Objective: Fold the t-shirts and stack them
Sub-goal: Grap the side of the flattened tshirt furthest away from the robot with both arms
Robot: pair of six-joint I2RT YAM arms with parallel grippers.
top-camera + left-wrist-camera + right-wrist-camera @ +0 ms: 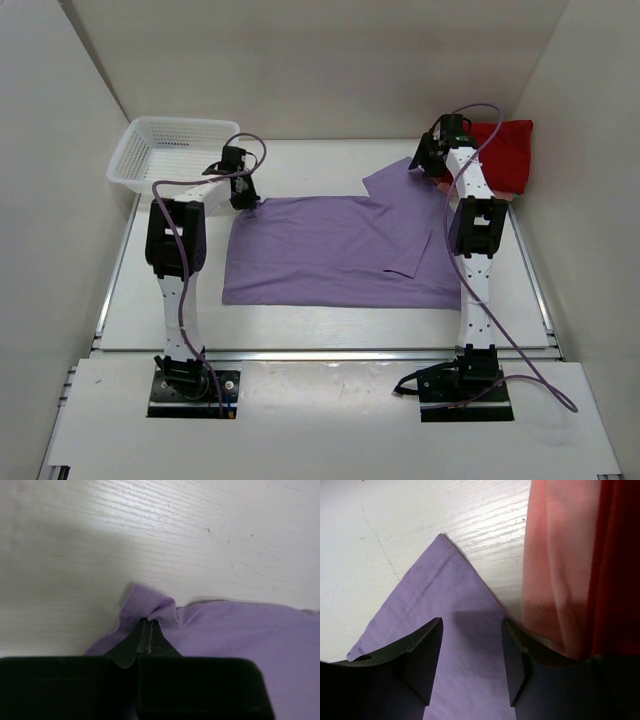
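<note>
Purple shirt (330, 250): light, limp, not fragile, drapes when lifted. Left jaws pinch its far corner. Right jaws stand spread over another corner. Best hold: hems, corners.

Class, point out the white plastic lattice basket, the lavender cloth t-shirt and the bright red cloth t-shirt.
white plastic lattice basket (120, 158), top view, left wall.
lavender cloth t-shirt (330, 250), top view, middle of body.
bright red cloth t-shirt (510, 150), top view, bunched cloth.

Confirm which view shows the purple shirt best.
Top view: the whole purple shirt lies spread out. Left wrist shows only the corner pinched in the left tool; right wrist only a sleeve tip under the right tool.
</note>
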